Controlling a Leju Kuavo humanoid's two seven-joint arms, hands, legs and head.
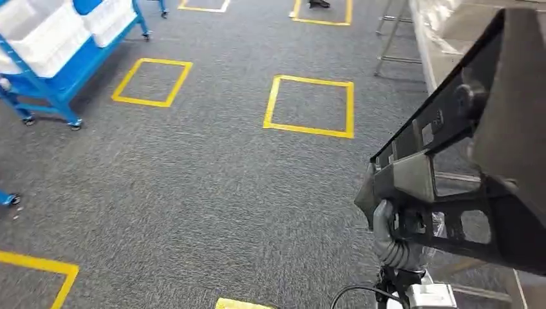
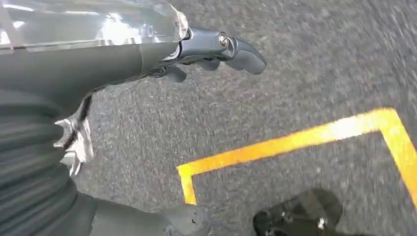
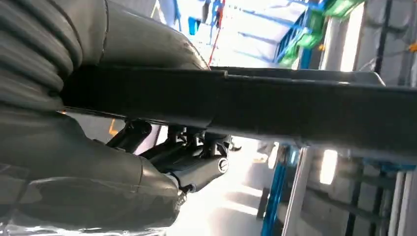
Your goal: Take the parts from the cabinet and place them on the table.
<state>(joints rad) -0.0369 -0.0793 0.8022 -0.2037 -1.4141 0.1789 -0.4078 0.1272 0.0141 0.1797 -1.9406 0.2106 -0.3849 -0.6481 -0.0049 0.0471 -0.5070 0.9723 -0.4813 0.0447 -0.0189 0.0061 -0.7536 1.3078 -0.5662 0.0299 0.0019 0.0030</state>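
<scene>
The right hand (image 1: 394, 233), at the head view's lower right, has its fingers wrapped around a long black frame part (image 1: 463, 161) carried over grey carpet (image 1: 212, 187). The left hand (image 2: 216, 49) hangs empty, fingers loosely extended. The long part could swing and slip while walking.

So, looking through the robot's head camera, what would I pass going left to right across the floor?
Blue wheeled cart with white bins → left yellow taped square → right yellow taped square → long black metal part, held in the robot's right hand.
</scene>
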